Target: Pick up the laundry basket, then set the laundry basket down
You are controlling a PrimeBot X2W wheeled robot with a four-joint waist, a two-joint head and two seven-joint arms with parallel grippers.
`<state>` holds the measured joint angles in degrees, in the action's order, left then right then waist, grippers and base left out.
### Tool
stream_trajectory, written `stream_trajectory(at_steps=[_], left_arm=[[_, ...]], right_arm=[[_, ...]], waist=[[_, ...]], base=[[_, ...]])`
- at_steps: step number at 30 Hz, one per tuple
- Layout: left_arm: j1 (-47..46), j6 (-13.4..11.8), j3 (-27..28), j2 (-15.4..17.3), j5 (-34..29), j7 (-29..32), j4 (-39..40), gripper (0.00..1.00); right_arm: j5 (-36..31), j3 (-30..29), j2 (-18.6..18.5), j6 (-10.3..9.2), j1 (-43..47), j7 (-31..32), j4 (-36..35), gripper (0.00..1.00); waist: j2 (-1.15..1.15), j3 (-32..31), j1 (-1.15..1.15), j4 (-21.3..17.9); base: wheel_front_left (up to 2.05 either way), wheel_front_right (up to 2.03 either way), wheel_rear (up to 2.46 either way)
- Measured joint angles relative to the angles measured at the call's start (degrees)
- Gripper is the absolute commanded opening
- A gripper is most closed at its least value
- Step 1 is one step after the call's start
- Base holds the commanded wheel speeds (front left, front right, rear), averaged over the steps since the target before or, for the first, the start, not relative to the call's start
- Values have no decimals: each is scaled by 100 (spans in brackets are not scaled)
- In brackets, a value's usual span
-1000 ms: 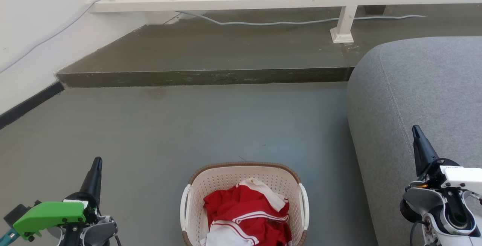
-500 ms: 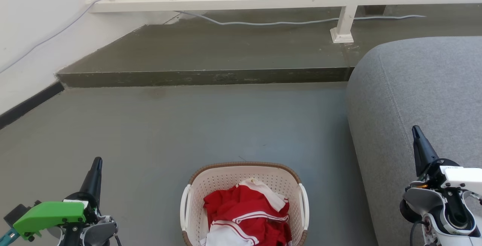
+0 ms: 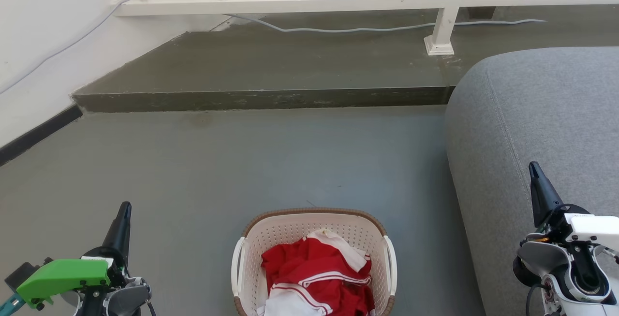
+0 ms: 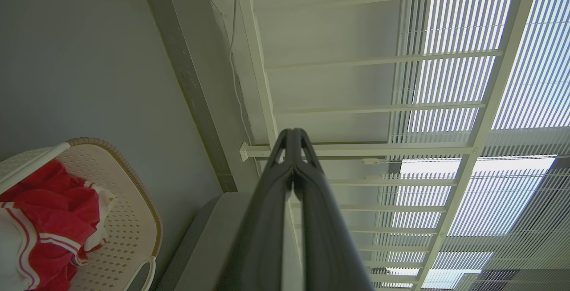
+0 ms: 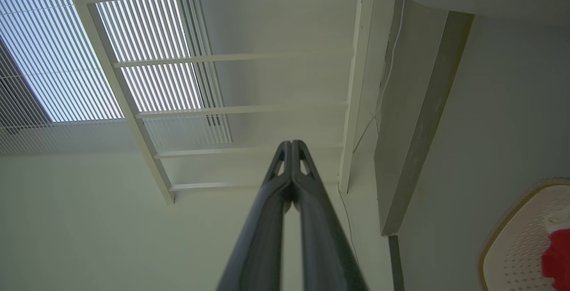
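Left gripper (image 3: pixel 124 208): jaws are sitting fully closed, tips pressing together, gripping nothing and touching nothing. It is hovering at the lower left over the floor (image 3: pixel 232 161), well apart from the basket (image 3: pixel 290 229). In its wrist view (image 4: pixel 292 134) the tips are pointing toward the white railing (image 4: pixel 369 148).

Right gripper (image 3: pixel 534 167): same, jaws closed tip to tip and carrying nothing. It is hanging at the lower right in front of the grey sofa (image 3: pixel 541 108); whether it is touching the sofa, I cannot tell. In its wrist view (image 5: pixel 291 144) the tips are aiming at the railing (image 5: pixel 249 148).

The basket is standing upright on the floor at bottom centre, between the two grippers and just left of the sofa. Cream perforated walls, brown woven-look rim (image 3: pixel 314 210), white handles (image 3: pixel 236 265) on both sides, neither being gripped. Red clothes with white trim (image 3: pixel 314 270) are lying bunched inside. The near end is running off the bottom edge.
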<state>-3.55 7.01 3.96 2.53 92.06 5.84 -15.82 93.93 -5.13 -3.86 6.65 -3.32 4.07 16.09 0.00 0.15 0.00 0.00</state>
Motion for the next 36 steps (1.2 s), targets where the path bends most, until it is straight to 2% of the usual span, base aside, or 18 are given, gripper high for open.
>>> stream_trajectory(at_steps=[36], left_arm=[[0,1,5,-2,0,1,0,0]], right_arm=[[0,-12,4,8,-2,1,5,0]], waist=[[0,0,0,-1]], base=[[0,0,0]])
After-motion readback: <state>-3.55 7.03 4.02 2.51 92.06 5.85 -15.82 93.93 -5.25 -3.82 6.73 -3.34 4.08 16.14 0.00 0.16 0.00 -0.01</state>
